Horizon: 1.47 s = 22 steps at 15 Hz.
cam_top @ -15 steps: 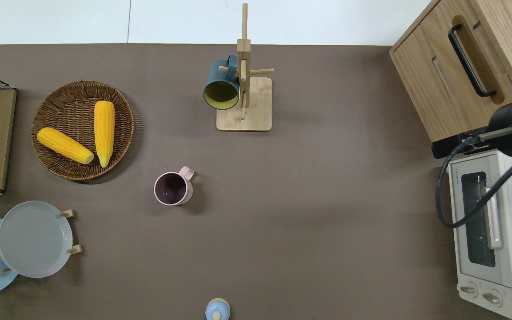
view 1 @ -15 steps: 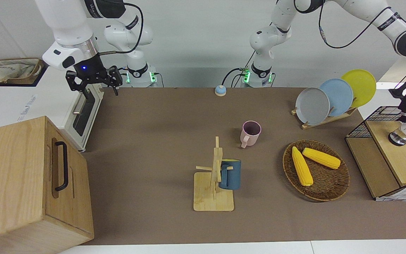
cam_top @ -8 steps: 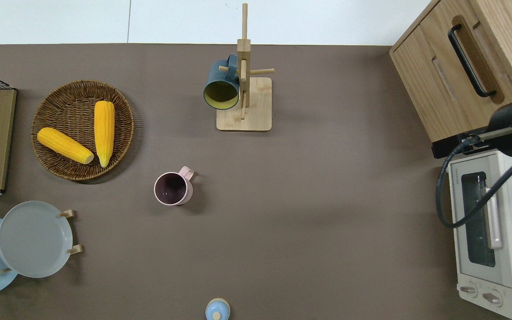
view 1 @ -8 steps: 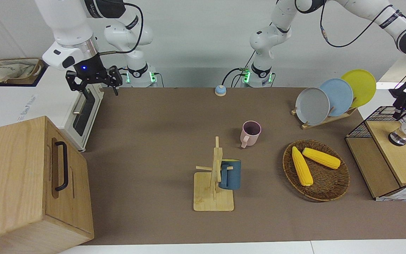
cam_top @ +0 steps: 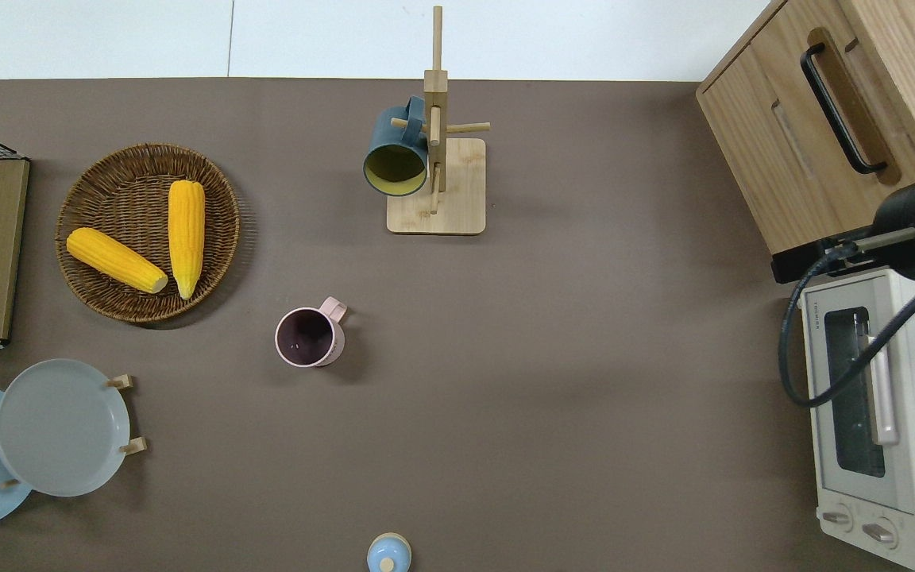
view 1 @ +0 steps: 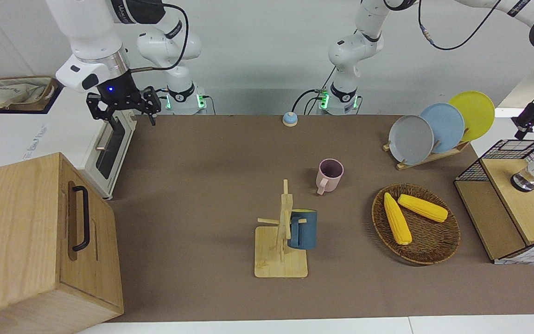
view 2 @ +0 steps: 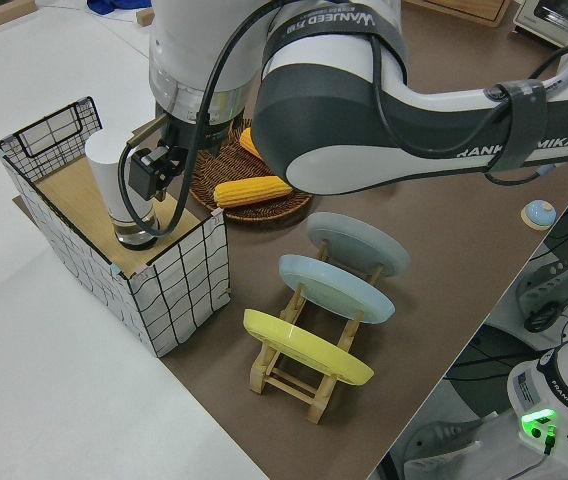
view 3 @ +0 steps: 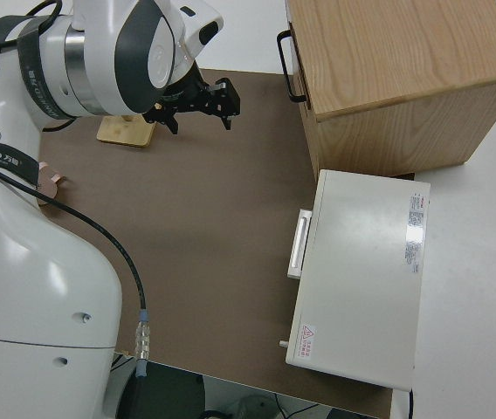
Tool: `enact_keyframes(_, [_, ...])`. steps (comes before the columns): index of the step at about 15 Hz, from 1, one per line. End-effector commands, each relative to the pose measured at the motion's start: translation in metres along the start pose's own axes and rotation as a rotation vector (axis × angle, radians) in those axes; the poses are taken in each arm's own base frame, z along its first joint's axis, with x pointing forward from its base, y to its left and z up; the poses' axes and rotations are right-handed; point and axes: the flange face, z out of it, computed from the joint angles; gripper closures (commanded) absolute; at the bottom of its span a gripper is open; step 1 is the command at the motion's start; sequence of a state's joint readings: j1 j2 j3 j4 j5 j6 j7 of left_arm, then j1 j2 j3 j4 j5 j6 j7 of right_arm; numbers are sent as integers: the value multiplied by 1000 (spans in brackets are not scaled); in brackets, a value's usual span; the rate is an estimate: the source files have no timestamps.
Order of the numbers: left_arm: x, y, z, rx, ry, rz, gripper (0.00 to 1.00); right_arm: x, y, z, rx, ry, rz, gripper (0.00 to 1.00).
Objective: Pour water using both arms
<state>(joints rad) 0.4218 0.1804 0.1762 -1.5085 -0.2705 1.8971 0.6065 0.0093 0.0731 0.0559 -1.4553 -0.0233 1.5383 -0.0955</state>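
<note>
Up high, left gripper over white cup

Bare table lies between the pink mug and the toaster oven — open passage there. Obstacles: the mug tree farther from the robots, the corn basket, the plate rack — and the wire crate walling in the white cup.

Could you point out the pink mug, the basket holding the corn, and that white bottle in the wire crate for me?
pink mug (cam_top: 308, 338), overhead view, on its dark inside.
basket (cam_top: 105, 168), overhead view, on bare weave by the rim.
white bottle (view 2: 114, 176), left side view, on its white side wall.
</note>
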Motion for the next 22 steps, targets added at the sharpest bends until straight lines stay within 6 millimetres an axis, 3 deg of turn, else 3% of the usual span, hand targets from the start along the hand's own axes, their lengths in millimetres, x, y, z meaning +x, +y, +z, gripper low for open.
enact_keyframes(1, [8, 37, -19, 18, -32, -38, 9, -3, 0, -4, 13, -3, -19, 11])
enact_keyframes(3, [11, 73, -35, 7, -50, -81, 9, -3, 0, -4, 11, -3, -19, 11])
enact_keyframes(5, [22, 126, -47, 54, -61, -95, 9, -3, 0, -4, 11, -3, -19, 11])
enact_keyframes(6, [25, 142, -44, 70, -84, -93, 9, -3, 0, -4, 11, -3, -19, 11])
enact_keyframes(9, [38, 215, -31, 114, -114, -92, 7, -3, 0, -4, 11, -3, -19, 11])
enact_keyframes(12, [39, 267, -21, 102, -147, -106, 7, -3, 0, -4, 11, -3, -19, 11])
enact_keyframes(14, [39, 312, -13, 178, -159, -78, 7, -3, 1, -4, 11, -3, -18, 11])
enact_keyframes(22, [38, 335, 6, 127, -197, -73, 7, -3, 0, -4, 11, -3, -19, 11])
